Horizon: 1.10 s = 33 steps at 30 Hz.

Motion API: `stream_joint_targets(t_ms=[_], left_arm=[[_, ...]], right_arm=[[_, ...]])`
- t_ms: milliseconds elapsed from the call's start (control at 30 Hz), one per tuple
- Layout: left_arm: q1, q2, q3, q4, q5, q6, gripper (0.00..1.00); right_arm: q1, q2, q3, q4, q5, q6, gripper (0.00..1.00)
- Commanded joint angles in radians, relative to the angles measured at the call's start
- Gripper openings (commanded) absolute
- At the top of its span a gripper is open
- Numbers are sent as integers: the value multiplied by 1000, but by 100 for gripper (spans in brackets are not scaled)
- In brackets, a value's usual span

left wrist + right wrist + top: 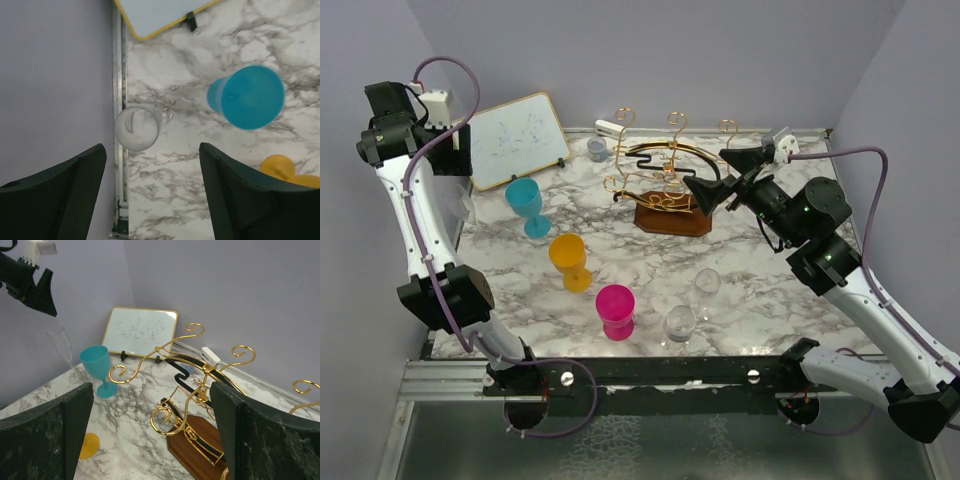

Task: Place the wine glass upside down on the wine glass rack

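Gold wine glass rack [665, 185] just ahead of your wide-open, empty right pincer [708, 170] has nothing hung yet, and the clear wine glass [137, 127] sits upright on the bench [760, 290] under your open, empty left pincer [151, 147].

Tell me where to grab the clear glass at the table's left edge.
Probably the bowl, from above. The glass stands upright, tall and slim, rim up, below the open left gripper. The wall is close on its left, so a sideways approach looks cramped; a grip across the bowl leaves the stem free for the rack.
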Motion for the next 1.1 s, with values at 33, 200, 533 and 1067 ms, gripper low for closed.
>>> stream_joint_targets(t_ms=[33, 200, 533, 1067], left_arm=[[6, 92, 42, -87, -220, 37, 64], [6, 163, 102, -111, -285, 18, 48], [5, 107, -8, -34, -257, -27, 48], [5, 83, -110, 113, -266, -17, 51]], right_arm=[[5, -42, -10, 9, -20, -25, 99], [5, -99, -61, 35, -9, -34, 99], [10, -97, -54, 37, -33, -19, 99], [10, 112, 180, -7, -121, 76, 99]])
